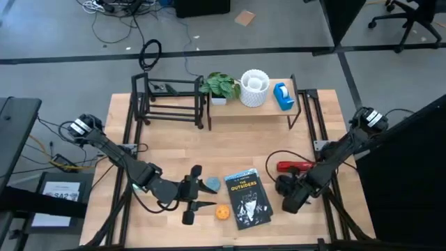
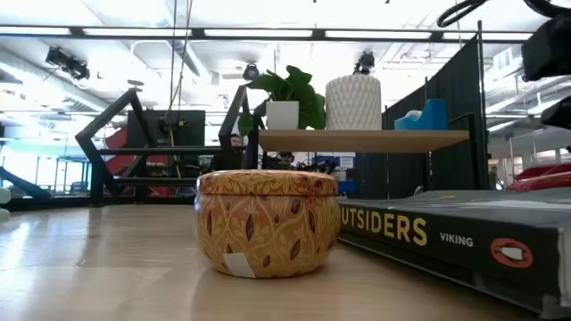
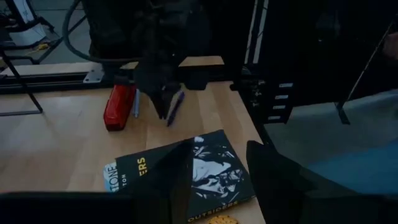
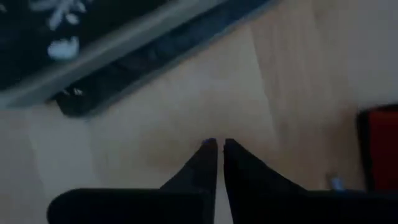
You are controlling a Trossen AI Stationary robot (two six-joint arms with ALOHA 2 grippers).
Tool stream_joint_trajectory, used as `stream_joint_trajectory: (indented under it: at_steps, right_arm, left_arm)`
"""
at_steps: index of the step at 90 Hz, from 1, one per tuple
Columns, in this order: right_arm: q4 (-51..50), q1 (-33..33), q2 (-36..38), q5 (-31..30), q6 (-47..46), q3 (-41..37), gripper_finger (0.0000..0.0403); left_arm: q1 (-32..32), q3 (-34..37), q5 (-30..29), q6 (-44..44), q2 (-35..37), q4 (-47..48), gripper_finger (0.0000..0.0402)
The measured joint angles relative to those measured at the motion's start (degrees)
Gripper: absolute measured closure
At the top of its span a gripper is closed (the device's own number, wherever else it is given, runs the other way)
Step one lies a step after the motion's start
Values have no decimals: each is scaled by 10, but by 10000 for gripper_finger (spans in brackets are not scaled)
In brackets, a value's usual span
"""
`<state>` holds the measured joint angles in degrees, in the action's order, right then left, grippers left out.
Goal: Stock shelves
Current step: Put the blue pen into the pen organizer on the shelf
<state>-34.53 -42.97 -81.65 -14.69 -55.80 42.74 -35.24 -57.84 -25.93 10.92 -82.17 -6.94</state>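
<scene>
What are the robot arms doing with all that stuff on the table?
They are stocking shelves. The plank-top stand at the back already holds a plant, a white pot and a blue thing. The black rod rack looks empty. The left gripper, open, and the right gripper, shut and empty, sit low beside the book. Neither holds anything.

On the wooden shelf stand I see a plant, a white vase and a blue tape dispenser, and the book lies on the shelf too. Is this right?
Not quite. The book lies on the table, near its front edge between the two hands, not on the shelf. The high view shows it. The plant, white vase and blue tape dispenser do stand on the shelf.
</scene>
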Motion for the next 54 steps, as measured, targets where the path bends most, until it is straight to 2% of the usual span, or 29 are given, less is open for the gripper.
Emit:
stream_joint_trajectory:
  at_steps: [14,27,38,49,54]
  right_arm:
    - [6,3,0,45,8,0,393]
    - [53,-22,1,68,20,1,336]
    - [40,-64,2,22,-1,2,271]
    - [14,-104,2,-52,-94,-16,223]
    - [17,-120,2,-67,-133,-30,209]
  left_arm:
    - [0,0,0,-1,0,0,271]
    - [0,0,0,-1,0,0,271]
    - [0,0,0,-1,0,0,271]
    - [0,0,0,-1,0,0,271]
    - [0,0,0,-1,0,0,271]
